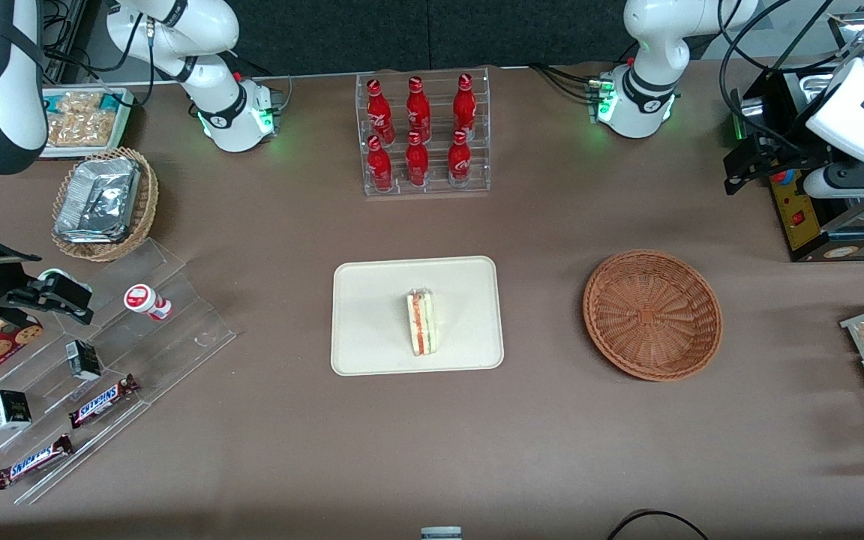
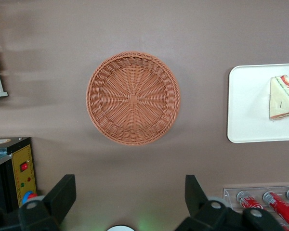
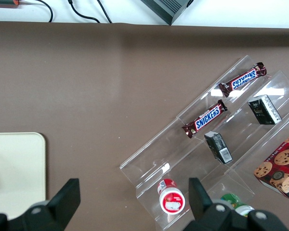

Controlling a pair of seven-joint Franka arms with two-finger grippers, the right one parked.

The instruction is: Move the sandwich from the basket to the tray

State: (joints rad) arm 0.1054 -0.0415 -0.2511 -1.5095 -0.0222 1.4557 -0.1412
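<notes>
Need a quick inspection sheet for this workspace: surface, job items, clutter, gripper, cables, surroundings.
Surface: brown table, flat.
Job items: sandwich lies on the tray; basket empty.
Clutter: rack of red bottles; stepped rack with Snickers bars; foil-pack basket.
Gripper: left gripper above the table beside the basket, jaws open, holding nothing.
Cables: black cables over the working arm's end.
Surroundings: black control box.

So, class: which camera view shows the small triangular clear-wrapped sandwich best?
The front view: the whole sandwich lies on the flat cream rectangular tray, its red and green filling visible. The left wrist view, where the open gripper hangs above the table near the round reddish-brown wicker basket, shows its broad face but cuts it off at the right edge. The right wrist view misses it.
</notes>
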